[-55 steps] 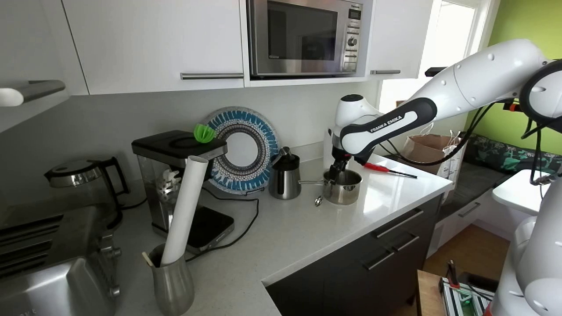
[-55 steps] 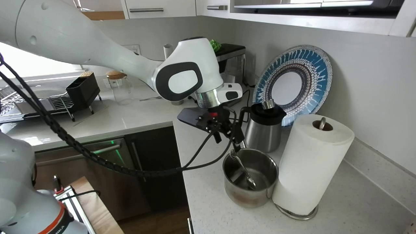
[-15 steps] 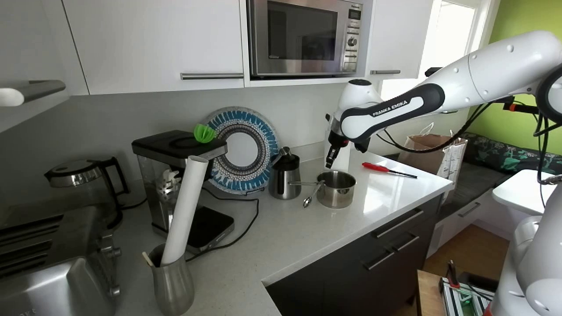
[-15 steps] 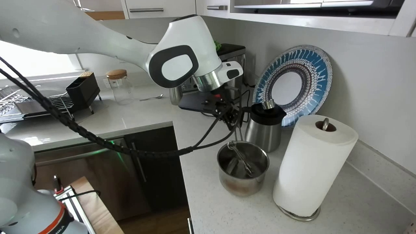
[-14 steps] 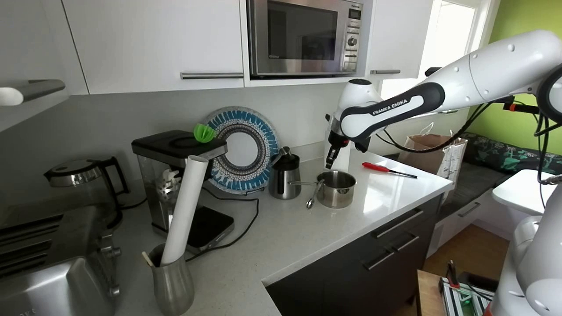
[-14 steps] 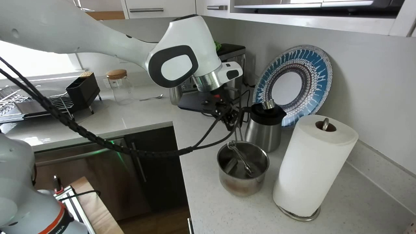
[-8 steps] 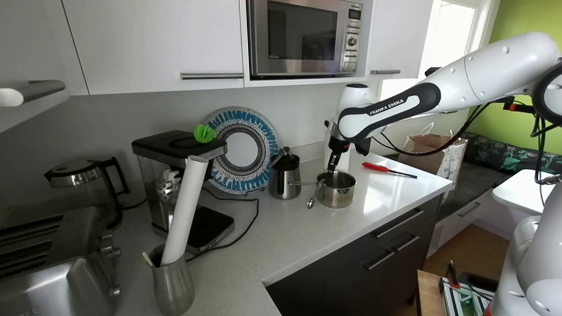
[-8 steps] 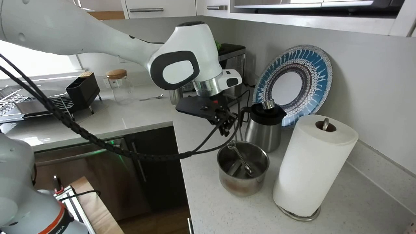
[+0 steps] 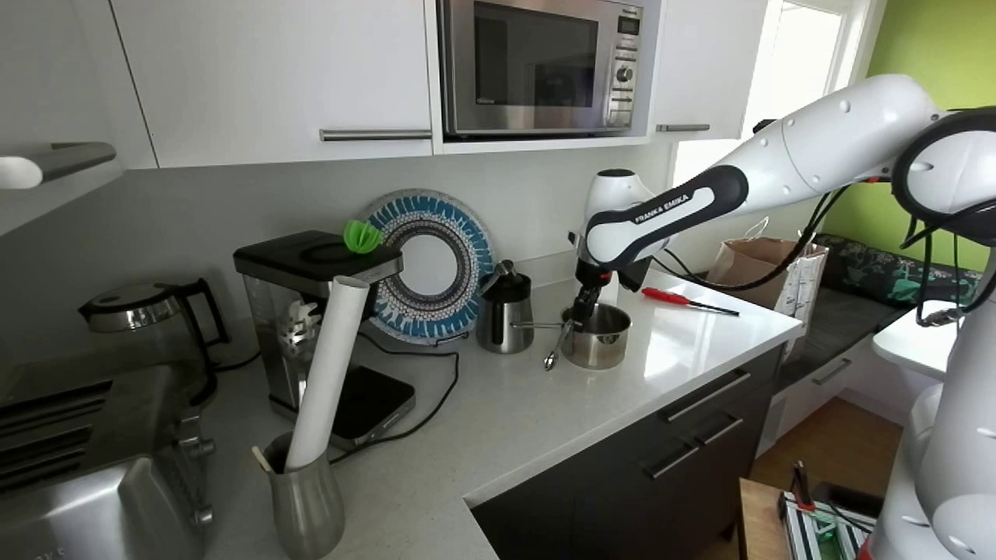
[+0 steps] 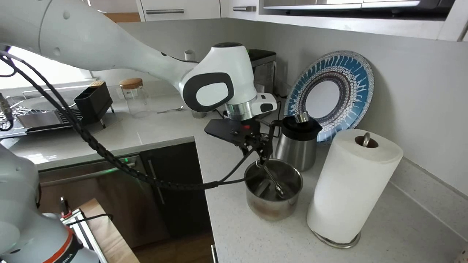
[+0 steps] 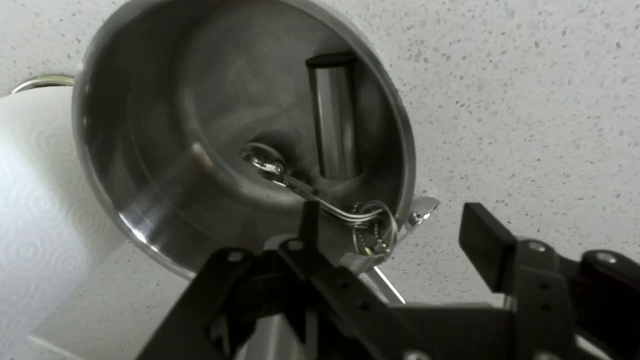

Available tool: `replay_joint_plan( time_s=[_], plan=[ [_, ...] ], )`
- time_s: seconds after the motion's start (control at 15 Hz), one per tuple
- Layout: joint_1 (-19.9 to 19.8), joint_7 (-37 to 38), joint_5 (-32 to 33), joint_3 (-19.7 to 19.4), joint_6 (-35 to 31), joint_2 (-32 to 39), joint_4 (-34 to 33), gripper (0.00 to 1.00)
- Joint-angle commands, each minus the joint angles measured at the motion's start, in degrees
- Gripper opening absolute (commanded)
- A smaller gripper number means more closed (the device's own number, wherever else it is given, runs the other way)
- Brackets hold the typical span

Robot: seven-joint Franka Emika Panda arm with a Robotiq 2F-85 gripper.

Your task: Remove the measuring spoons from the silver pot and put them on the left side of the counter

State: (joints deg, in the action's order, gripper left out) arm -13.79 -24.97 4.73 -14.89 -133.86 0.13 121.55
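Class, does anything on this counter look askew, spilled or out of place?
Yes: the spoons straddle the rim of the pot, one spoon hanging outside, others slanting inside; odd for a joined set. No spill shows.

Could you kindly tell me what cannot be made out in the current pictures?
- Spoons: exact number unclear; they overlap in the wrist view, and in an exterior view the pot mostly hides those inside it.
- Pot handle: far end hidden by the gripper, wrist view.
- Toaster: cut off by the left edge, an exterior view.
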Motion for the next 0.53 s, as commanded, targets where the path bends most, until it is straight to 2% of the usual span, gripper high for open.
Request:
replay_joint_plan(
  time_s=[0.0,0.2,0.27,0.4,0.47],
  plan=[
    [-0.41,2.7,-1.33,0.22,-1.05,4.88,-4.07,0.82],
    [-0.62,4.88,-1.14,0.52,-0.7,6.86,-6.27,0.71],
    [-0.56,5.39,-1.08,0.7,-0.36,6.74,-6.3,0.73],
    [-0.37,6.45,-1.03,1.03,-1.21,5.81,-5.39,0.92],
    [-0.6,5.35,0.04,0.92,-0.74,6.03,-5.61,0.73]
  ],
)
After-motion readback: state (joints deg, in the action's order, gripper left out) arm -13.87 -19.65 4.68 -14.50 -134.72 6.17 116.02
